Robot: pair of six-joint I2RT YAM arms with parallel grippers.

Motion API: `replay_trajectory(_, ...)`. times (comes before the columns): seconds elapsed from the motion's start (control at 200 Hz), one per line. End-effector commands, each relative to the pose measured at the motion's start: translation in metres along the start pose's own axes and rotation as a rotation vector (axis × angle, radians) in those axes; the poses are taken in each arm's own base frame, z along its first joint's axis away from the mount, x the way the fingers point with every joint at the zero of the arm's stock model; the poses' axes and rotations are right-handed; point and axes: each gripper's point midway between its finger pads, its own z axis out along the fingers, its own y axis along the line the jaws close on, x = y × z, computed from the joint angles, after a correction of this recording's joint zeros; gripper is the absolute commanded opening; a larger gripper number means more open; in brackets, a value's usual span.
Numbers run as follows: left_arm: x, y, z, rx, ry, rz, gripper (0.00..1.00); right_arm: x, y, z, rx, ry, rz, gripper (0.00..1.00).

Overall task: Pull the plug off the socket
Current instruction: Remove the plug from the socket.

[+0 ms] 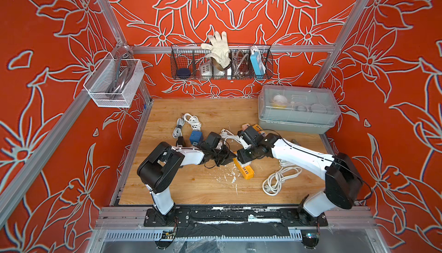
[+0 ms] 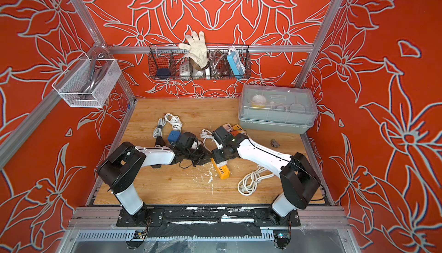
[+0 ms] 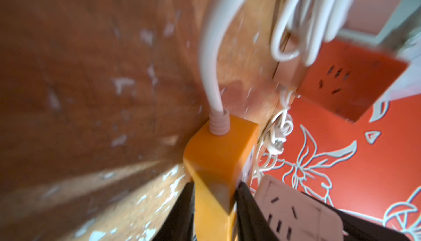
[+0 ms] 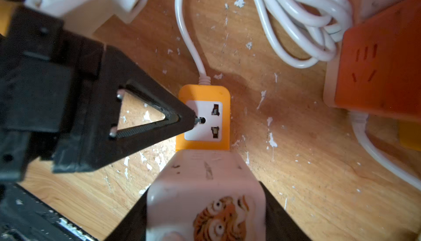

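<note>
A yellow power strip (image 1: 247,171) (image 2: 223,171) lies mid-table, its white cord (image 4: 189,37) running off the far end. My left gripper (image 1: 230,155) (image 3: 215,187) is shut on the socket strip's end (image 3: 218,155), one black finger on each side. A white cube plug with a tiger sticker (image 4: 205,194) (image 3: 296,214) sits over the strip just in front of its far-end socket (image 4: 205,120). My right gripper (image 1: 245,159) (image 4: 205,201) is shut on this plug from above. Its prongs are hidden, so I cannot tell whether it is still seated.
A grey lidded box (image 1: 299,108) stands at the back right. Coiled white cables (image 1: 278,180) (image 1: 189,122), a blue cube adapter (image 1: 196,137) and an orange socket block (image 4: 376,69) lie around the strip. Wire baskets (image 1: 221,62) (image 1: 114,82) hang on the frame.
</note>
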Motion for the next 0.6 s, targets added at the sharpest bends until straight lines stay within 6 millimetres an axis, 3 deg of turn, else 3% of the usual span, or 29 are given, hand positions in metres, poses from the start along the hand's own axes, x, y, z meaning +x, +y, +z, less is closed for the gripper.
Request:
replay_trajectory(0.0, -0.001, 0.114, -0.001, -0.37, -0.049, -0.183, 0.31, -0.058, 0.005, -0.028, -0.009, -0.163, 0.075, 0.36)
replay_trajectory(0.185, -0.001, 0.119, -0.001, -0.382, -0.048, -0.181, 0.31, -0.08, -0.02, -0.016, -0.138, -0.047, 0.281, 0.36)
replay_trajectory(0.385, 0.0, 0.122, -0.005, -0.403, -0.052, -0.171, 0.32, -0.054, -0.036, -0.023, -0.136, -0.017, 0.295, 0.36)
replay_trajectory(0.47, 0.0, 0.122, -0.005, -0.407, -0.055, -0.165, 0.31, -0.04, -0.032, -0.026, -0.106, -0.07, 0.237, 0.36)
replay_trajectory(0.596, -0.002, 0.12, -0.004, -0.412, -0.055, -0.154, 0.31, -0.033, -0.008, -0.024, -0.056, -0.141, 0.146, 0.36)
